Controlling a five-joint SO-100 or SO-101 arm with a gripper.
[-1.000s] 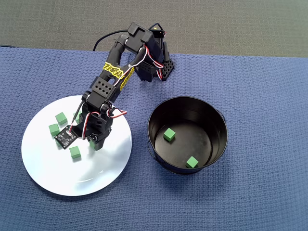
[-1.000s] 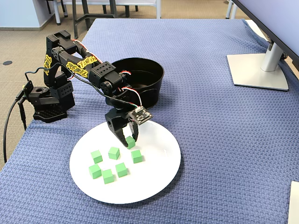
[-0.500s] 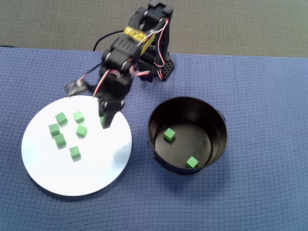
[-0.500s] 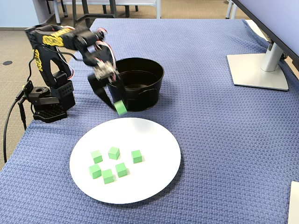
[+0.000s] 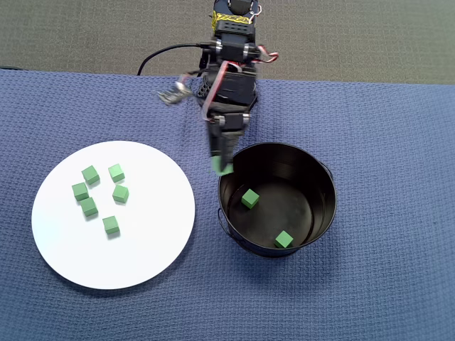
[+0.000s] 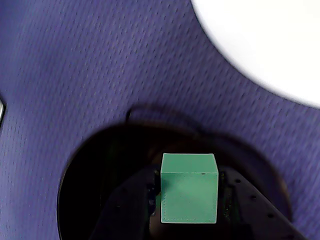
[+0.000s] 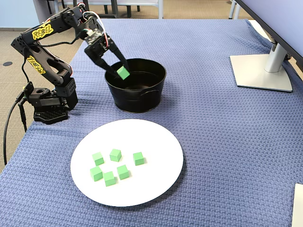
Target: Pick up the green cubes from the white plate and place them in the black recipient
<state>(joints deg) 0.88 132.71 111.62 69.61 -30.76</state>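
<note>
My gripper (image 5: 223, 165) is shut on one green cube (image 5: 226, 169) and holds it over the near-arm rim of the black pot (image 5: 323, 186). The fixed view shows the held cube (image 7: 123, 72) above the pot's (image 7: 137, 98) left rim. In the wrist view the cube (image 6: 189, 187) sits between the dark jaws of the gripper (image 6: 189, 202), with the pot's opening (image 6: 95, 190) below. Two green cubes (image 5: 249, 198) (image 5: 284, 239) lie on the pot's bottom. Several green cubes (image 5: 88, 207) lie clustered on the white plate (image 5: 149, 245), left of the pot.
A blue woven cloth (image 5: 384, 128) covers the table. The arm's base (image 7: 47, 101) stands at the left edge in the fixed view, with a cable hanging down. A monitor stand (image 7: 260, 71) is at the far right and a white object (image 7: 298, 204) at the bottom right corner.
</note>
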